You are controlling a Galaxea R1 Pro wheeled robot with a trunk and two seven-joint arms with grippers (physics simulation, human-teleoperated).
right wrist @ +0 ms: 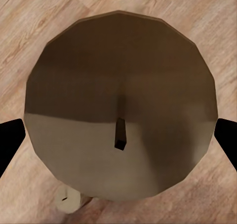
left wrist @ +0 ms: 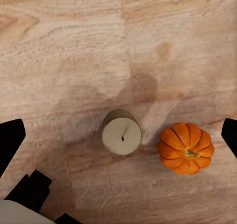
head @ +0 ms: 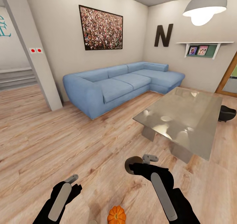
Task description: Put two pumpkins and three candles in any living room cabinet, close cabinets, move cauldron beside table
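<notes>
I see the wood-plank floor (left wrist: pixel 59 46) carrying a beige candle (left wrist: pixel 122 132) just beside an orange pumpkin (left wrist: pixel 185 148); the black cauldron (head: pixel 227 113) stands beside the glass counter (head: pixel 184 118).

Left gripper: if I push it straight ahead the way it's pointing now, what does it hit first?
Most likely the candle standing on the wood floor, roughly centred between the open fingers of the left gripper. The pumpkin sits just beside it, nearer one finger, so it might get clipped; depth is hard to judge.
</notes>
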